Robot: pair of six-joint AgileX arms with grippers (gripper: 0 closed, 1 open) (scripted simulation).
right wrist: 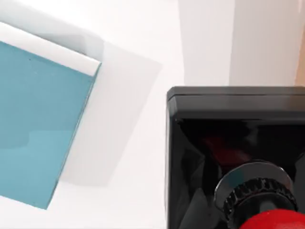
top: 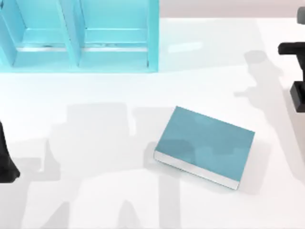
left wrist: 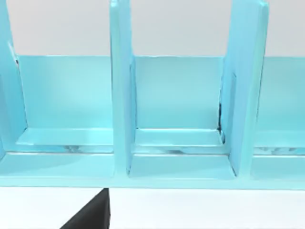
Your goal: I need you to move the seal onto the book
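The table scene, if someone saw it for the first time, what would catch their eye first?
Probably the teal book, lying flat and askew near the table's middle. Behind it, the cyan compartment shelf stands at the far left. In the right wrist view, the seal looms close, its red knob on a glossy black base, at the right arm's gripper by the table's right edge.

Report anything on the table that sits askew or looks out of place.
The book lies flat near the middle of the table but turned at an angle to the table's edges and to the shelf at the back left. Nothing looks spilled or damaged.
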